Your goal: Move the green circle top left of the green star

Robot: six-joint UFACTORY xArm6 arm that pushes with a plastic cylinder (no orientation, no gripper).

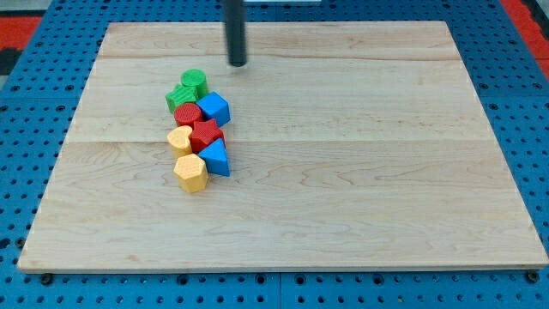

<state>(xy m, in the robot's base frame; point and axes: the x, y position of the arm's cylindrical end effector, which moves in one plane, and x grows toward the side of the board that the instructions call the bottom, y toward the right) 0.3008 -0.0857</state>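
We see my tip [238,63] on the wooden board [360,172] — up and right of the green circle [194,81], not touching it. The circle sits at the pile's top, touching the green star [179,96] at its upper right. There are no jaws — only a rod.

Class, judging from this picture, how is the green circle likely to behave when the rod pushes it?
The green circle looks squat, so it should slide rather than tip. Its round side may let it spin off my tip. It seems to touch the green star, so that could shift too.
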